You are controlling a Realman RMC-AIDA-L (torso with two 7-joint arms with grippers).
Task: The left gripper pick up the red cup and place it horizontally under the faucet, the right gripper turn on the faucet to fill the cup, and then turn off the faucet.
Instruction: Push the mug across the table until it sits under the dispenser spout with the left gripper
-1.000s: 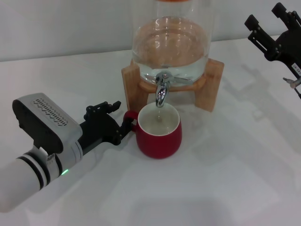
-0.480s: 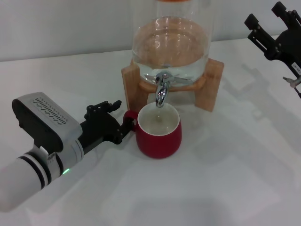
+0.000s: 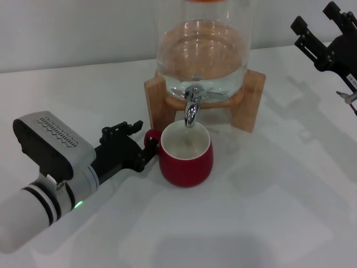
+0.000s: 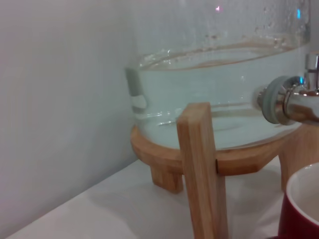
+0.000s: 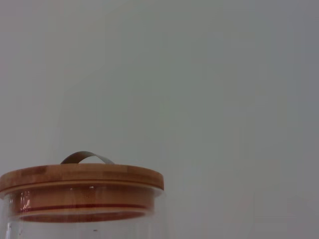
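Item 1, red cup: upright on white surface, mouth directly below spout of faucet, handle turned toward robot's left.

Item 2, left claw: low at cup's handle, fingers part open around red loop, not clamping it.

Item 3, right claw: raised, well apart from dispenser, at far right; fingers spread wide, holding nothing.

Item 4, faucet lever: apparently in closed position; no stream visible.

Handling note, step in hand: positioning cup, likely near complete. Advisable: keep rim centred under spout, base flat on surface, claw at handle steady to prevent rotation. Before withdrawal or filling, confirm in left wrist view that spout sits above cup's white interior and not its edge. Right claw approach best made from above, clear of wooden stand.
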